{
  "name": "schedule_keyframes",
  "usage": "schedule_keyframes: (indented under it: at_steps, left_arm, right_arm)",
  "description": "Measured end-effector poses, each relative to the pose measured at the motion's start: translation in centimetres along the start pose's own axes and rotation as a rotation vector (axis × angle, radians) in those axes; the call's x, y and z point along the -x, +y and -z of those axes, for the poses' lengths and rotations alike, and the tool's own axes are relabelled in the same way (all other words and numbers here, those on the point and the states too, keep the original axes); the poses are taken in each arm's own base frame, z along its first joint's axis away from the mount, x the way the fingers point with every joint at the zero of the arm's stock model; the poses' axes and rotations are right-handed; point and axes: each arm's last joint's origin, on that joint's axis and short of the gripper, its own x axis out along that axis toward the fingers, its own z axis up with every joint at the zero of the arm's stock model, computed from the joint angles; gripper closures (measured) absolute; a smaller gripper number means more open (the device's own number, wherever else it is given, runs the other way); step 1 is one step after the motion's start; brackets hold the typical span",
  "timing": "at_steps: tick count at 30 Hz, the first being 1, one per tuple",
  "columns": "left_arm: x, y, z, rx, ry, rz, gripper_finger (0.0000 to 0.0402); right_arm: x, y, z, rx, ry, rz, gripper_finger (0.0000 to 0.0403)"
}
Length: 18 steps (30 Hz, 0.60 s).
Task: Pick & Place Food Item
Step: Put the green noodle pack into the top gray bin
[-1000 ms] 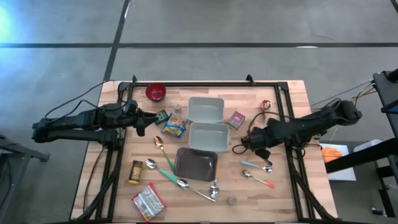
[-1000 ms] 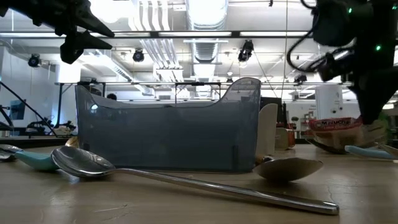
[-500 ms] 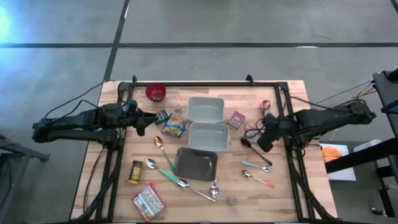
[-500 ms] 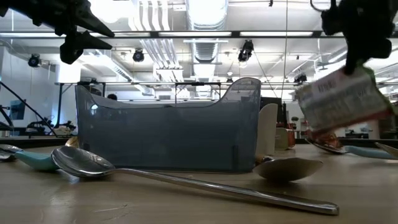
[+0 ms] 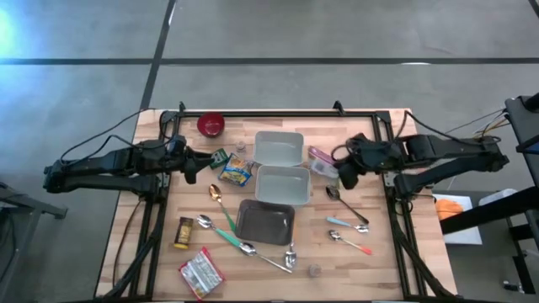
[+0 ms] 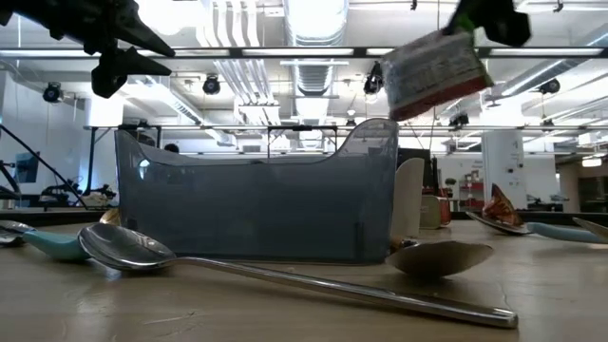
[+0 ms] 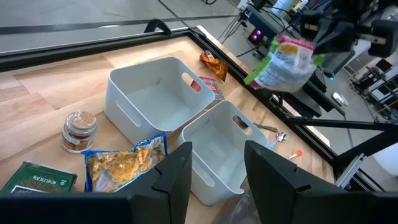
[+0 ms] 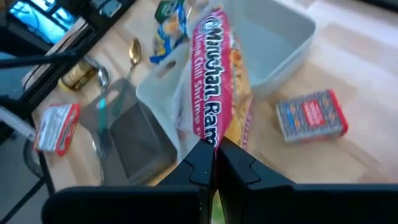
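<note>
Now a ramen pack [image 5: 323,162] is held in the closed right gripper [image 5: 344,171], in the air just beside the white bins [image 5: 282,183]. Left gripper [image 5: 205,166], partly open and empty, is kept on the bins' other side.

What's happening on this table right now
The right gripper is shut on a Maruchan ramen packet and holds it in the air beside the two white bins in the middle of the table. The packet hangs clear of the wooden tabletop, not yet in either bin. The left gripper waits on the far side of the bins, its fingers apart and holding nothing. Spoons, snack packets and a dark tray lie scattered around.
</note>
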Motion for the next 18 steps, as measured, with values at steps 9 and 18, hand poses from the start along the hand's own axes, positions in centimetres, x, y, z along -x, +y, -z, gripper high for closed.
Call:
schedule_keyframes:
  at_steps: [9, 18]
  left_arm:
    - [0.0, 0.0, 0.0, 0.003, 0.000, 0.000, 0.0250]
    - [0.0, 0.0, 0.0, 0.003, 0.000, 0.000, 0.0250]
  right_arm:
    - [-3.9, 3.5, -3.4, 0.026, -0.042, 0.046, 0.0395]
    - [-10.2, 3.2, -7.4, -0.068, -0.201, 0.218, 0.0395]
